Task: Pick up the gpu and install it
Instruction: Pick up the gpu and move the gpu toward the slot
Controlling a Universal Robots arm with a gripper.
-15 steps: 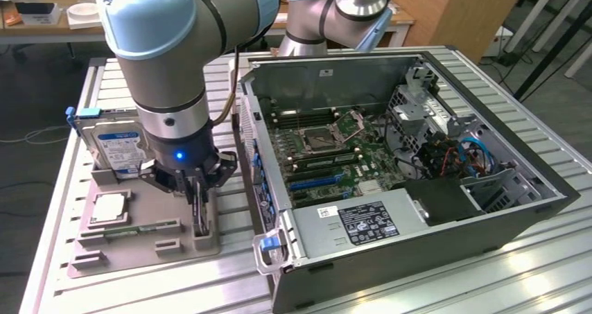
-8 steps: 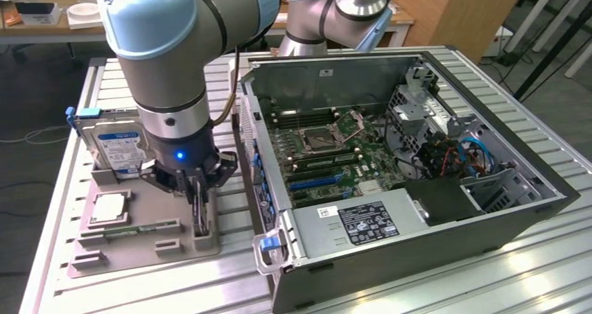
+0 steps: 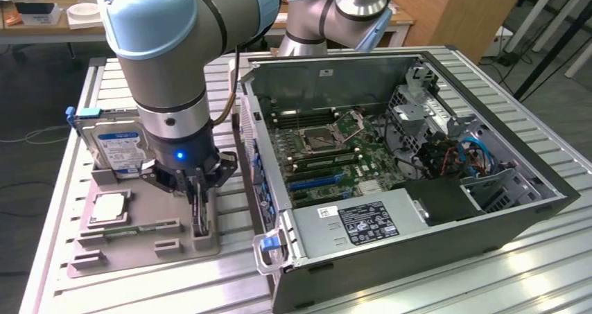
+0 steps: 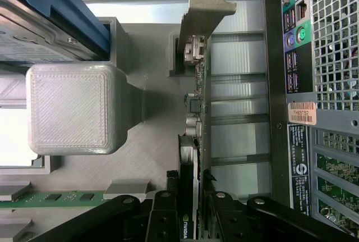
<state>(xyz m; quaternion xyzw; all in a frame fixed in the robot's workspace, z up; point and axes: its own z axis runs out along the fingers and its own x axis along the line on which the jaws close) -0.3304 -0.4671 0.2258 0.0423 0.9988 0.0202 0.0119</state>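
Hand (image 4: 189,200) astride upright gpu (image 4: 198,85), standing on edge in grey holder (image 4: 151,155)

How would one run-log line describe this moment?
gripper: at gpu | gpu: standing on edge in grey holder | computer case: open, gpu not installed

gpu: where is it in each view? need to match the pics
Exterior view: gpu stands on edge in the grey tray, under the pincer, to the exterior view's left of the case.
Wrist view: gpu seen edge-on, its pale bracket at the end away from the pincer, beside the case's rear panel.
Shared landmark: the case.
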